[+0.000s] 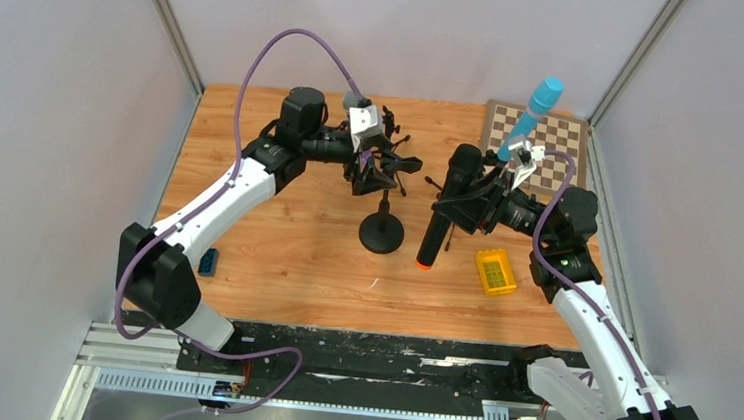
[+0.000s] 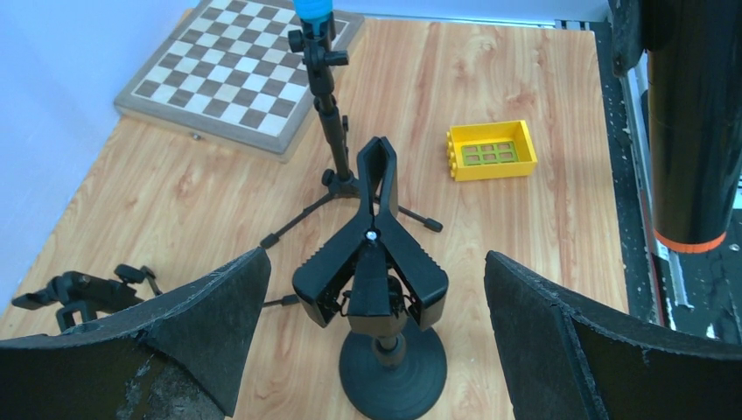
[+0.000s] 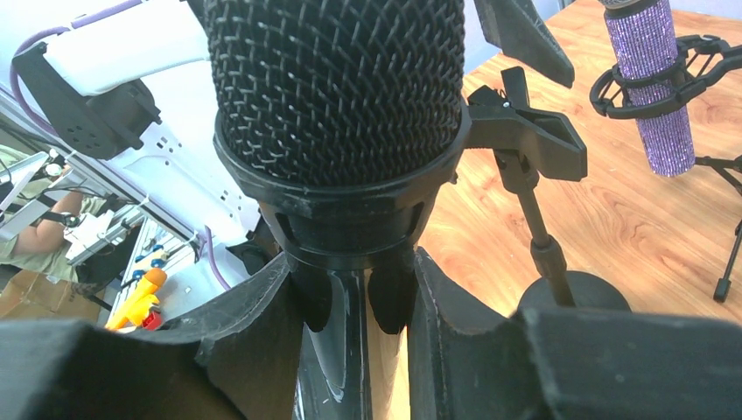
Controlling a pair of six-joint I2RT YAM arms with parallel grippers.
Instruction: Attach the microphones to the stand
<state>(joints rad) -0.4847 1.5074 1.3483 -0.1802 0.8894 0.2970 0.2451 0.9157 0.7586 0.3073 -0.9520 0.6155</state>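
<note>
Right gripper (image 3: 354, 337) is pinched on the black microphone (image 1: 448, 208) just under its mesh head, so the long body hangs tilted with the orange-ringed end well above the desk (image 1: 284, 253). Left gripper (image 2: 374, 273) stands spread wide on either side of the spring clamp (image 2: 372, 206) atop the round-base stand (image 1: 382, 233), with neither finger seen pressing the handles. The light-blue microphone (image 1: 535, 107) sits in a tripod stand (image 2: 332, 114) by the chessboard (image 2: 232, 70), and the purple microphone (image 3: 652, 83) hangs in a black cradle (image 3: 602, 94), so the black one appears to be the last outstanding.

Hazards noted:
- The clamp handles are ribbed and angled. A squeeze landing off-centre may slip, letting the clamp snap closed or twist on its pivot.
- The stand rests on a small disc only. Sideways force from either arm could tip it or slide it.
- With the grip so near the head, the free tail can swing into the stand's pole, or into the tripod legs just beside it, during the approach.
- Both wrists converge on one clamp, so finger-to-finger contact is likely if the approach is not staggered.
- Letting go before the clamp bites fully would drop the microphone onto the desk
</note>
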